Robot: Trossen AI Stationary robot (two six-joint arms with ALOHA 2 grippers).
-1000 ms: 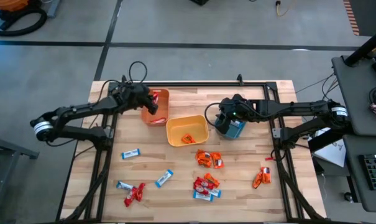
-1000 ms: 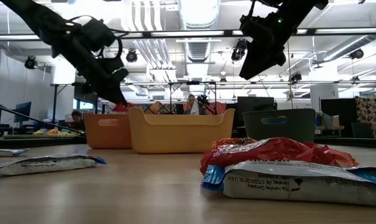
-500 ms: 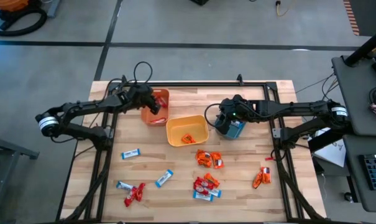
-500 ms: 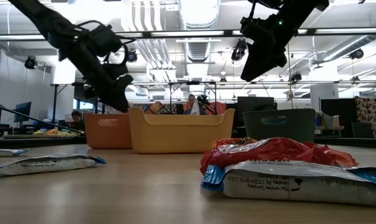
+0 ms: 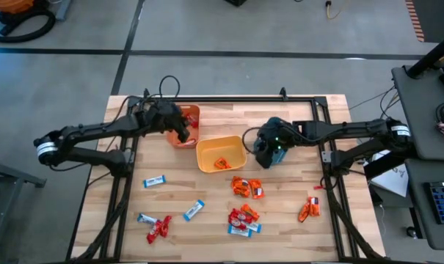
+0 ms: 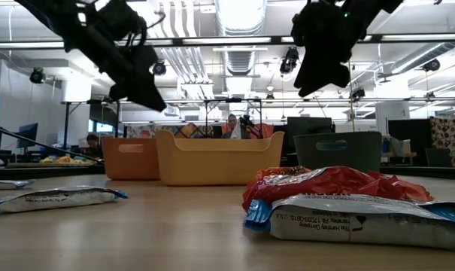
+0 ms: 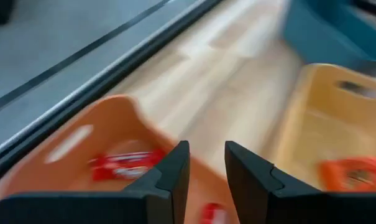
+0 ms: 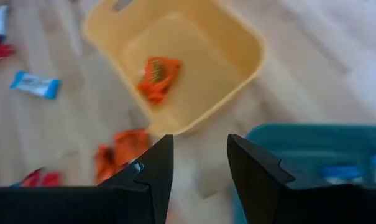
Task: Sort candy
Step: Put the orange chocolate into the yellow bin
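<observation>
Loose candy lies on the near half of the table: blue-and-white bars (image 5: pixel 154 181) (image 5: pixel 194 210), red wrappers (image 5: pixel 159 229), orange packets (image 5: pixel 246 187) (image 5: pixel 308 209) and a mixed heap (image 5: pixel 244 220). My left gripper (image 5: pixel 183 132) (image 7: pixel 206 168) hangs open and empty above the orange bin (image 5: pixel 190 112), which holds red sweets (image 7: pixel 122 163). My right gripper (image 5: pixel 263 152) (image 8: pixel 200 162) is open and empty, raised over the teal bin's (image 8: pixel 312 155) left edge. It faces the yellow bin (image 8: pixel 237 37), where one orange packet (image 8: pixel 158 76) lies.
The three bins stand in a row across the table's far half: orange, yellow (image 5: pixel 207 150), teal (image 5: pixel 282 154). A black rail frame (image 5: pixel 229 100) runs along the far edge and both sides. Bare wood shows between the bins and the scattered candy.
My left gripper dipped toward the orange bin, then rose higher above it, drifting slightly toward the near edge. My right gripper shifted slightly toward the near edge, over the teal bin's edge. The candy on the table has not moved.
</observation>
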